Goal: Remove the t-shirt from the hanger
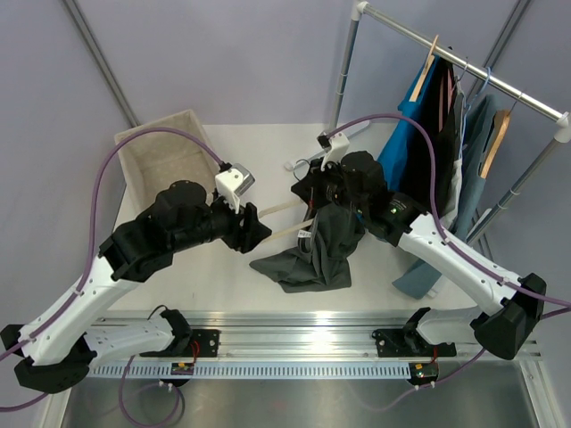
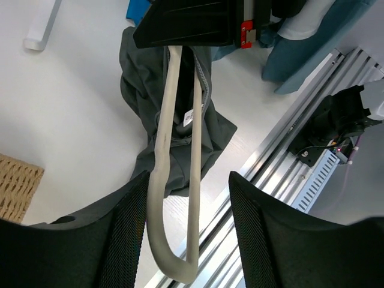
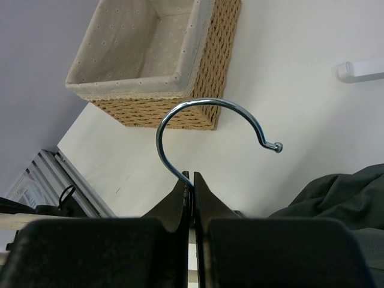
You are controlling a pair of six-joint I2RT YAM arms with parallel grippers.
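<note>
While the right fingers are clenched on the shank of the silver hook, at the bottom centre of the right wrist view, the hanger is held off the tabletop near the middle of the top view. Its hook curves up and to the right above those fingers. The left fingers stand apart on either side of the hanger's bare rounded end, at the bottom of the left wrist view. The pale wood lies against the left-hand finger, with a clear gap to the right-hand one, so nothing is gripped on that side. From that end the two pale bars run up the frame and disappear into the neck opening of the t-shirt, where a small white label shows. The dark grey t-shirt hangs from the covered part of the hanger, below the right arm. Its lower part lies crumpled on the tabletop just right of centre in the top view. A fabric-lined wicker basket sits at the upper left of that view, well apart from the t-shirt. A clothes rail at the upper right carries a bright blue shirt and other garments on orange-brown hangers.
</note>
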